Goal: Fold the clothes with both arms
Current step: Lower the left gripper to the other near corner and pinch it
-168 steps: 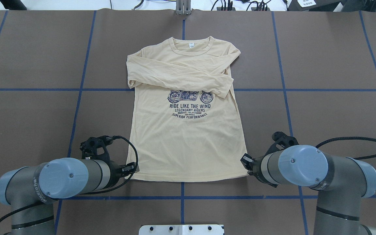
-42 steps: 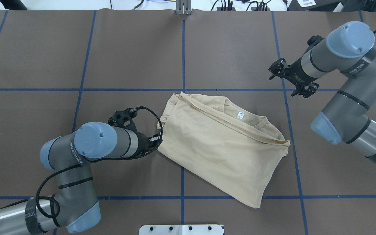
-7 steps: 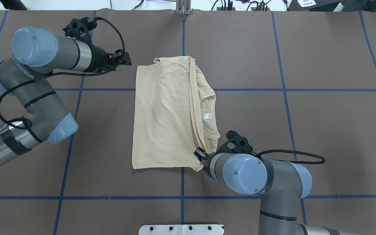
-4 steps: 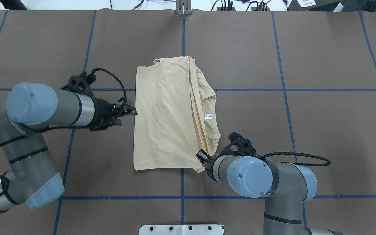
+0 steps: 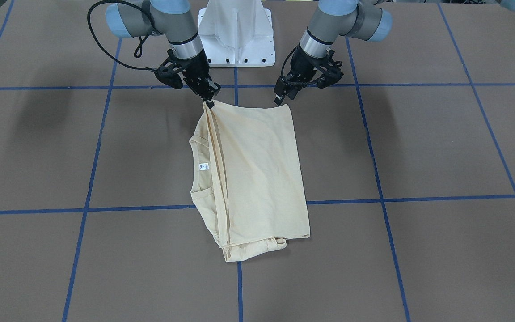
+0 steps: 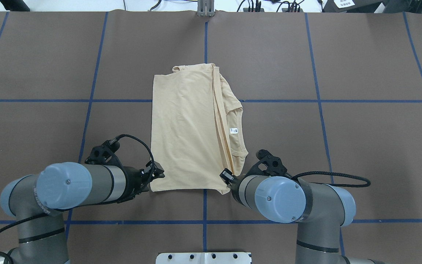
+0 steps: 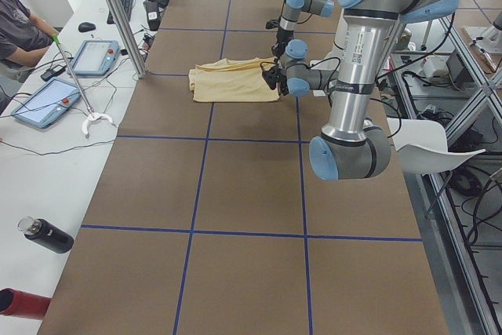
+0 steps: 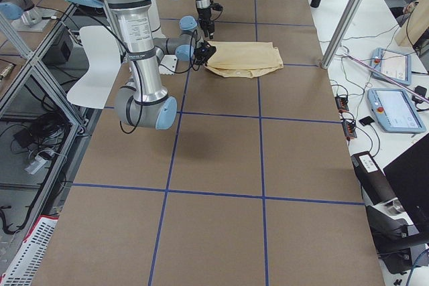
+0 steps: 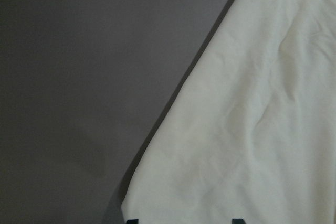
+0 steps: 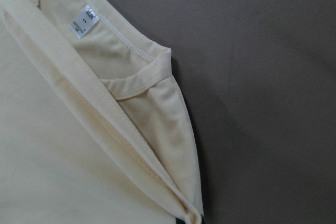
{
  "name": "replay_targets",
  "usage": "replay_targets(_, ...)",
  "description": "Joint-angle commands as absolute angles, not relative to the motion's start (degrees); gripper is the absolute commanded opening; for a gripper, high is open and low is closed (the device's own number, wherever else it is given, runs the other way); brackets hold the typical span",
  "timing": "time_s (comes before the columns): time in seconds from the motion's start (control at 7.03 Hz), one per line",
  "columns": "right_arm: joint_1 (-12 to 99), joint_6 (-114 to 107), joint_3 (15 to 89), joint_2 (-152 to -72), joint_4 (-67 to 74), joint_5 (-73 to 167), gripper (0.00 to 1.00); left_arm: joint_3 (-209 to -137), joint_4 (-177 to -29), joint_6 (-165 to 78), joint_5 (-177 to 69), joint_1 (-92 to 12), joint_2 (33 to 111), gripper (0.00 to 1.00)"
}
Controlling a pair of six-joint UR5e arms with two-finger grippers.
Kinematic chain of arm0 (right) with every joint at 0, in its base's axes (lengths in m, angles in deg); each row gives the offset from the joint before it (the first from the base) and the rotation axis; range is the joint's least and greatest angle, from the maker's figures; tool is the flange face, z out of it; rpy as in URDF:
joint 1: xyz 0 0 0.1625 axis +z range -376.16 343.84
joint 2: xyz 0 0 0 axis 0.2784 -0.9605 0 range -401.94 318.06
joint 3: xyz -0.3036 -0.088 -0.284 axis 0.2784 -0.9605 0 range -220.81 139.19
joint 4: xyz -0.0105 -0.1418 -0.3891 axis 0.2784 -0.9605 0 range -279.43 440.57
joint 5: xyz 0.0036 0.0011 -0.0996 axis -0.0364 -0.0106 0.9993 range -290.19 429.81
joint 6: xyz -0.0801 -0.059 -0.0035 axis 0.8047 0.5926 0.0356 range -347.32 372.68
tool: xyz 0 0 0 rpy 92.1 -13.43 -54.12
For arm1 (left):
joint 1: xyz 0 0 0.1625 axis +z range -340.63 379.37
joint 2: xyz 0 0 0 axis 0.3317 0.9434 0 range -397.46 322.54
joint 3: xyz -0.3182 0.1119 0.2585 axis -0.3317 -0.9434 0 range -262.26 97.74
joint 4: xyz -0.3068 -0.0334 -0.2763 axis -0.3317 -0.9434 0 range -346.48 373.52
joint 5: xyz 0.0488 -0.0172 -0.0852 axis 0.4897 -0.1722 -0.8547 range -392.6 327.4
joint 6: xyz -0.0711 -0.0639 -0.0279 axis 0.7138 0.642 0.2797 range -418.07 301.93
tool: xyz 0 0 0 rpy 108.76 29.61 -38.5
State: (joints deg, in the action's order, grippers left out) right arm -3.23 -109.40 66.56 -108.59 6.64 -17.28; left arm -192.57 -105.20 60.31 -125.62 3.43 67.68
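The long-sleeved T-shirt lies folded into a long panel in the middle of the table, one short end toward the robot's edge. The right gripper looks pinched on that end's corner by the neckline; the left gripper has its jaws spread just above the other corner, no cloth between them yet. To fold toward the far edge well, I judge the left should close on every layer first, then both rise level and together so the stack does not skew.
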Motion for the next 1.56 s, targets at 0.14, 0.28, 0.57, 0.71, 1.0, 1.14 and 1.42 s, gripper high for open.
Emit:
replay_targets(0.14, -3.33, -109.40, 66.68, -108.91, 6.65, -17.29, 0.00, -191.16, -105.13, 60.85, -125.06, 4.34, 67.66, 0.63)
replay_targets(0.28, -3.33, -109.40, 66.68, -108.91, 6.65, -17.29, 0.00, -191.15, -105.13, 60.93, -125.06, 4.43, 67.74, 0.61)
replay_targets(0.57, -3.33, -109.40, 66.68, -108.91, 6.65, -17.29, 0.00, -190.72, -105.13, 60.85, -125.06, 4.52, 67.83, 0.57)
replay_targets(0.71, -3.33, -109.40, 66.68, -108.91, 6.65, -17.29, 0.00, -190.54, -105.13, 60.93, -125.06, 4.52, 67.83, 0.56)
replay_targets(1.0, -3.33, -109.40, 66.68, -108.91, 6.65, -17.29, 0.00, -189.93, -105.13, 60.85, -125.06, 4.69, 68.01, 0.52)
replay_targets(1.14, -3.33, -109.40, 66.68, -108.91, 6.65, -17.20, 0.00, -189.84, -105.13, 60.85, -125.06, 4.69, 68.01, 0.49)
replay_targets(1.42, -3.33, -109.40, 66.68, -108.91, 6.65, -17.29, 0.00, -189.84, -105.13, 61.02, -125.06, 4.69, 68.10, 0.18)
